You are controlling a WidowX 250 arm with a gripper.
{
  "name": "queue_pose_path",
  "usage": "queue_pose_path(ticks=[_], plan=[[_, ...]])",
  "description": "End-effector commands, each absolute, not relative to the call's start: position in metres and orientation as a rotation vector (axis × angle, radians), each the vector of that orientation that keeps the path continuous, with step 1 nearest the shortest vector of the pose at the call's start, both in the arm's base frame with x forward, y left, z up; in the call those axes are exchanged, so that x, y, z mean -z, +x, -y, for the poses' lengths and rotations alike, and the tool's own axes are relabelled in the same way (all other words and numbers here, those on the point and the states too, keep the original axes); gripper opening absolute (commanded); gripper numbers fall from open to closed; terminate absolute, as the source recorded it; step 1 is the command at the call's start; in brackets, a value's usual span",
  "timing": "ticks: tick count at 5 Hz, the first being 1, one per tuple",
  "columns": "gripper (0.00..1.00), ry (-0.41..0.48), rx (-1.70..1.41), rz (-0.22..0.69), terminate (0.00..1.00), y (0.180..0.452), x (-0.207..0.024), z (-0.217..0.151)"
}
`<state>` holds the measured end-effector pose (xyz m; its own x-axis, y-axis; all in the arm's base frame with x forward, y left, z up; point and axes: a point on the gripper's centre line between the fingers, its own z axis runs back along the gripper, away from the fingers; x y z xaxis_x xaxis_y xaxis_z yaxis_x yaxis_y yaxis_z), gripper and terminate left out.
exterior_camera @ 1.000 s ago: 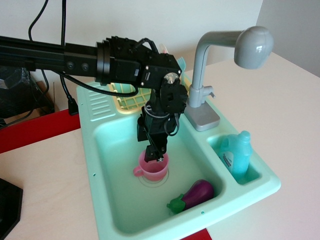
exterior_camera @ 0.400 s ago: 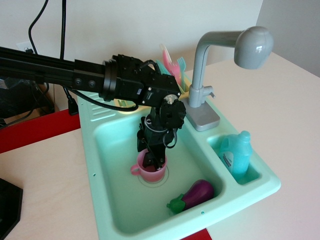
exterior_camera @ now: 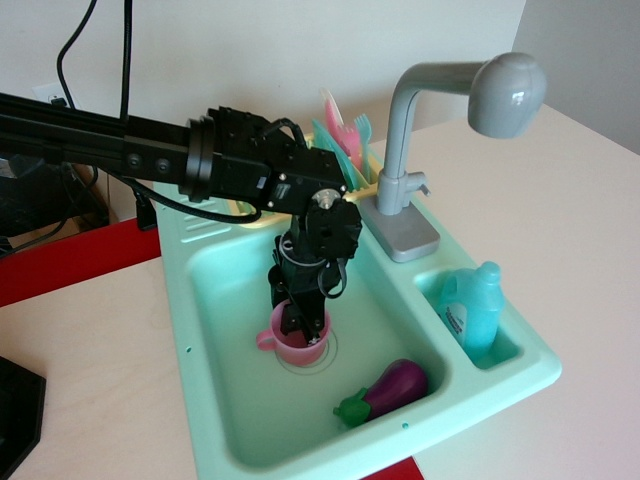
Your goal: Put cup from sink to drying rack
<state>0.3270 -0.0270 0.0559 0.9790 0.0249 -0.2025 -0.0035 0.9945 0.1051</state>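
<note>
Since the cup (exterior_camera: pixel 296 344) at frame center looks light, stiff and slick, the gripper (exterior_camera: pixel 302 328) is reaching into its rim, pinch unclear.

I see a pale wooden desk (exterior_camera: pixel 560 210) stretching from the back wall to the near edge. The mint-green sink (exterior_camera: pixel 215 390) unit sits directly on it, taking up the middle and running diagonally toward the near right. A red strip (exterior_camera: pixel 70 255) lies on the desk at the left, touching the unit's far left corner, and more red (exterior_camera: pixel 390 470) shows at the near edge. A dark object (exterior_camera: pixel 15 410) sits at the near left corner, cut off by the frame
</note>
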Motion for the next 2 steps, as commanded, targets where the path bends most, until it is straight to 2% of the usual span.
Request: queue_pose_path(ticks=[1, 2], plan=[[0.0, 0.084, -0.023, -0.133, 0.0, 0.3267, -0.0795, 0.0269], [0.0, 0.087, -0.01, -0.107, 0.0, 0.3225, -0.0891, 0.0341]])
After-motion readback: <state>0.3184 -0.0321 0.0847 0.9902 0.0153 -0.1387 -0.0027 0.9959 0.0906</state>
